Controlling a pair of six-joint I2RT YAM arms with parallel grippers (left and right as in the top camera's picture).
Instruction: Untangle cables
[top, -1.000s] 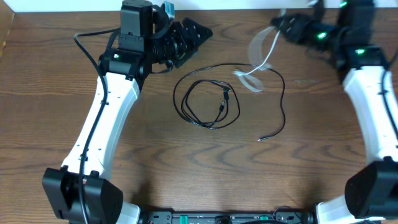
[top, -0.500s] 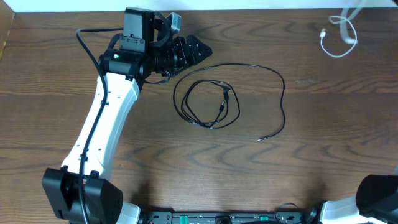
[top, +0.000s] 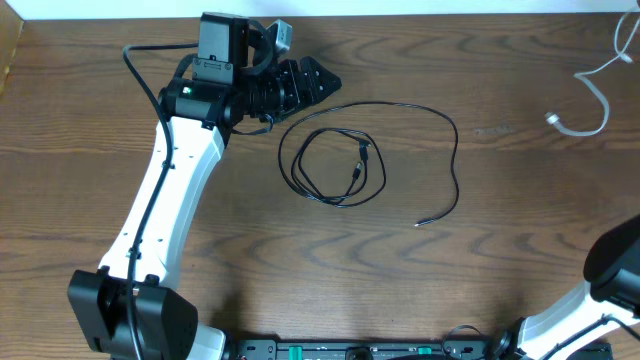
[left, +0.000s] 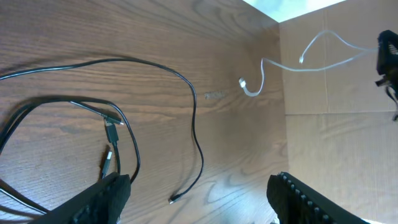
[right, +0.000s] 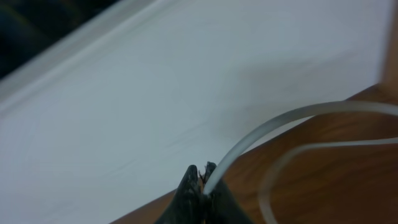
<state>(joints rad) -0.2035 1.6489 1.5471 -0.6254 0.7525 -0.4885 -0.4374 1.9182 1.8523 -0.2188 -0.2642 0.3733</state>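
The black cable (top: 340, 160) lies in a loose loop at the table's middle, its free end trailing right; it also shows in the left wrist view (left: 124, 106). The white cable (top: 592, 95) hangs at the far right edge, apart from the black one, and shows in the left wrist view (left: 292, 62). My left gripper (top: 312, 80) is open and empty, just up-left of the black loop; in its own view its jaws (left: 199, 199) are wide apart. My right gripper (right: 202, 180) is shut on the white cable (right: 273, 124); it is outside the overhead view.
The wooden table (top: 400, 280) fills the overhead view. A white wall runs along the far edge (top: 420, 6). A brown board (left: 336, 143) stands beyond the table's right side. The right arm's base (top: 615, 270) shows at the lower right.
The right arm has pulled the white cable off the black loop, out to the far right. The left gripper has dipped a little; the black cable has stayed still.
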